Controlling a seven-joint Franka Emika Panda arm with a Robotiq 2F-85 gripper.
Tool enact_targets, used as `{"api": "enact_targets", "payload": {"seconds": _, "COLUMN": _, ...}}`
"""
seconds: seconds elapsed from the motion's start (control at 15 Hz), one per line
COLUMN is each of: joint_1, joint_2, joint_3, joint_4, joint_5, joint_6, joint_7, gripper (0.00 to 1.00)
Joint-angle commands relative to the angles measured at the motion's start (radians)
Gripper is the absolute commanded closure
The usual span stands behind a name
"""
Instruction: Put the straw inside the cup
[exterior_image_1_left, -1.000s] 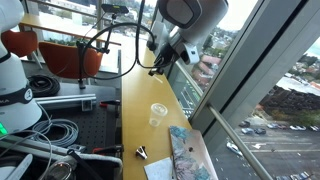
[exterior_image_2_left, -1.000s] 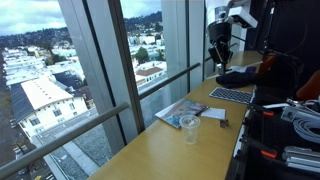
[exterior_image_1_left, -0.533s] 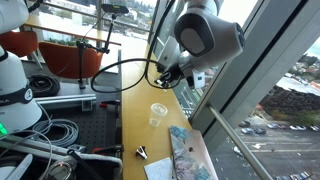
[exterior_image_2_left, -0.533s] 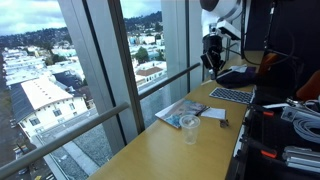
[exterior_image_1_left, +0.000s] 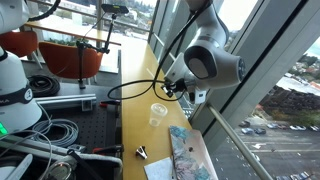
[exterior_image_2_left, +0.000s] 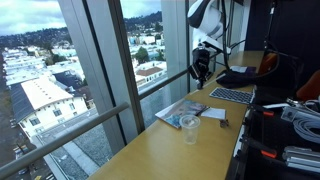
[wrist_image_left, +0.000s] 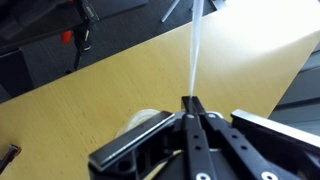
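Observation:
The clear plastic cup (exterior_image_1_left: 158, 113) stands upright on the wooden tabletop; it also shows in an exterior view (exterior_image_2_left: 189, 127) and peeks out beside my fingers in the wrist view (wrist_image_left: 138, 121). My gripper (wrist_image_left: 190, 103) is shut on the thin pale straw (wrist_image_left: 194, 55), which sticks out straight from the fingertips. In both exterior views the gripper (exterior_image_1_left: 176, 88) (exterior_image_2_left: 200, 72) hangs above the table, a little behind and above the cup. The straw is too thin to make out in the exterior views.
A patterned book or mat (exterior_image_1_left: 186, 152) and a white paper lie near the cup. A small black-and-silver metal object (exterior_image_1_left: 141, 153) sits near the table's front. A keyboard (exterior_image_2_left: 232, 96) lies further back. A window wall (exterior_image_2_left: 120, 60) runs along the table's edge. Cables (exterior_image_1_left: 60, 135) lie on the side bench.
The arm has swung down and toward the cup with the straw held in the gripper. The cup has not moved.

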Motion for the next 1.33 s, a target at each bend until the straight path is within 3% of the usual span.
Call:
{"api": "enact_targets", "payload": {"seconds": 0.0, "joint_1": -0.027, "joint_2": 0.087, "joint_3": 0.020, "joint_4": 0.086, "joint_5": 0.049, "joint_6": -0.054, "joint_7": 0.039, "gripper": 1.00}}
{"api": "enact_targets", "payload": {"seconds": 1.27, "joint_1": -0.024, "joint_2": 0.313, "joint_3": 0.046, "joint_4": 0.165, "joint_5": 0.114, "joint_6": -0.045, "joint_7": 0.053, "gripper": 1.00}}
